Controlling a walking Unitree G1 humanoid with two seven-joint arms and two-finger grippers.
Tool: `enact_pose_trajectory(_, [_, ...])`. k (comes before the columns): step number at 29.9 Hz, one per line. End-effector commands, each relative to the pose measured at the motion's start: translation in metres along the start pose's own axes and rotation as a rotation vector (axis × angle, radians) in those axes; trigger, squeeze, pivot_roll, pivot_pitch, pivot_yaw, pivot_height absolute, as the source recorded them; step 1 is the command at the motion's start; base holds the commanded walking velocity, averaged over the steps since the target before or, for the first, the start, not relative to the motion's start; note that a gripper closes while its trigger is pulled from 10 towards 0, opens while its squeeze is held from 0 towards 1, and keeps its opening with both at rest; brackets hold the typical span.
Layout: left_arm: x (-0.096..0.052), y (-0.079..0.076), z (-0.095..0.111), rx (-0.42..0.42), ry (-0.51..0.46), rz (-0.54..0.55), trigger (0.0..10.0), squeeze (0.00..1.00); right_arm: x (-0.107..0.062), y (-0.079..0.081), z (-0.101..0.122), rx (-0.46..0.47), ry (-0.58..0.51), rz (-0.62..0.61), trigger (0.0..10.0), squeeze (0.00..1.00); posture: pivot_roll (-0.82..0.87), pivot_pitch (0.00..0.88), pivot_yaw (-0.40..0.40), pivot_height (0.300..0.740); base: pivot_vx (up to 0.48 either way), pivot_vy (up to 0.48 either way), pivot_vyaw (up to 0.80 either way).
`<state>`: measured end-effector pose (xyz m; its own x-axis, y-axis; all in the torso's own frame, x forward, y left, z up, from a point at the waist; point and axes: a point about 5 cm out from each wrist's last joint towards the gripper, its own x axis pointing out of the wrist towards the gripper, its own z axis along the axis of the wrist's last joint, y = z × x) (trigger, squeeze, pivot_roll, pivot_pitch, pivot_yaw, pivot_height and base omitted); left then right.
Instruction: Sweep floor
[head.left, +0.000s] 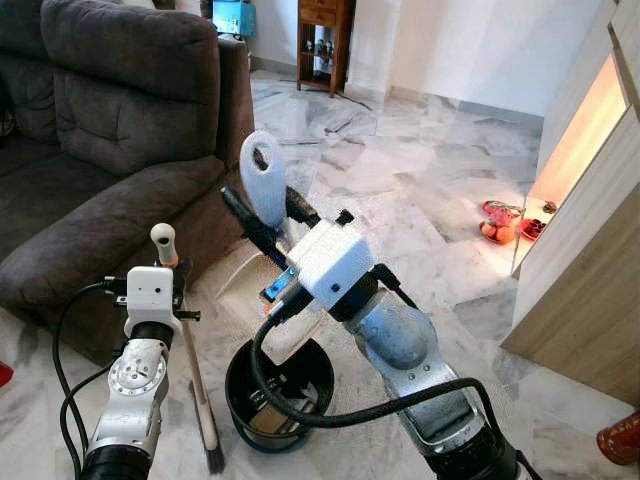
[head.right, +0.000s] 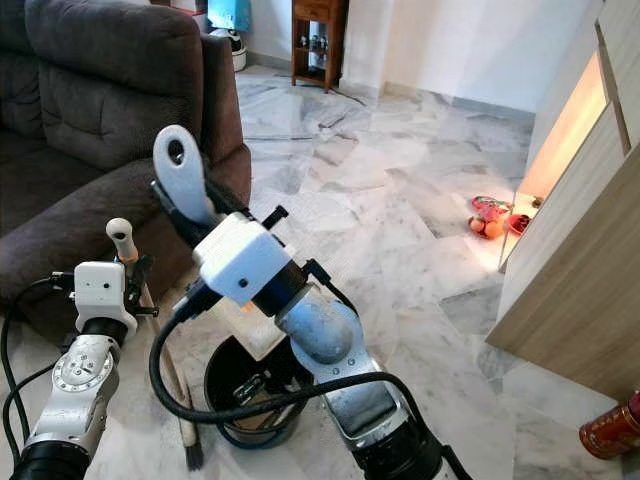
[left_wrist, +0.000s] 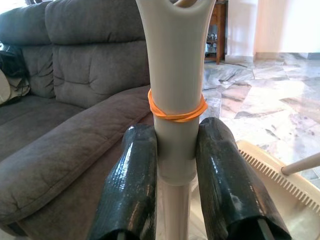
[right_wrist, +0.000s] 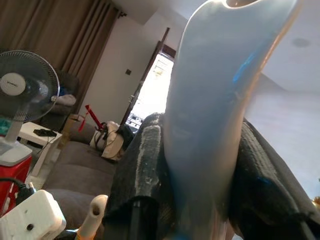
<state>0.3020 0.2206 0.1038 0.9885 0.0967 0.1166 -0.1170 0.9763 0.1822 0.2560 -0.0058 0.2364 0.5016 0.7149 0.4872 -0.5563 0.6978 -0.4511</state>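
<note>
Left hand (left_wrist: 175, 185) clamps broom handle (left_wrist: 175, 75) — right hand (right_wrist: 200, 200) grips dustpan handle (head.left: 265, 180).

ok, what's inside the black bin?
The black bin holds some debris at the bottom. The right arm and its cable cover the near part, so the rest is hidden.

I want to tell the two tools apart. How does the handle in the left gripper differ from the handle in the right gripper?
The broom handle in the left gripper is beige and round, with an orange rubber band; the dustpan handle in the right gripper is pale blue, flat and wider. The broom handle stands nearly upright; the dustpan handle leans back. Both have a hanging hole on top and are clamped between black fingers.
</note>
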Motion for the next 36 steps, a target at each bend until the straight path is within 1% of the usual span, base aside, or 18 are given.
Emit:
enact_pose_trajectory(1, [0.005,-0.001,0.013,-0.010,-0.065,-0.002,10.0,0.00,0.003,-0.002,0.021,-0.023,-0.107,0.000,10.0,0.00,0.04,0.000,-0.018,0.740,0.000,0.000,0.00])
enact_pose_trajectory(4, [0.005,-0.001,0.013,-0.010,-0.064,-0.001,10.0,0.00,0.004,0.001,0.022,-0.074,-0.114,0.041,10.0,0.00,0.03,0.000,-0.019,0.740,0.000,0.000,0.00])
enact_pose_trajectory(9, [0.005,-0.001,0.013,-0.010,-0.065,-0.001,10.0,0.00,0.003,0.003,0.020,-0.086,-0.112,0.054,10.0,0.00,0.04,0.000,-0.020,0.740,0.000,0.000,0.00])
enact_pose_trajectory(11, [0.006,-0.001,0.013,-0.011,-0.065,0.000,10.0,0.00,0.003,0.004,0.021,-0.110,-0.114,0.073,10.0,0.00,0.04,0.000,-0.020,0.740,0.000,0.000,0.00])
enact_pose_trajectory(30, [0.007,-0.002,0.014,-0.013,-0.070,-0.004,10.0,0.00,0.003,0.008,0.018,-0.134,-0.111,0.110,10.0,0.00,0.03,0.000,-0.020,0.740,0.000,0.000,0.00])
enact_pose_trajectory(36, [0.007,-0.003,0.014,-0.012,-0.069,-0.006,10.0,0.00,0.002,0.003,0.014,-0.114,-0.089,0.064,10.0,0.00,0.03,0.000,-0.022,0.740,0.000,0.000,0.00])
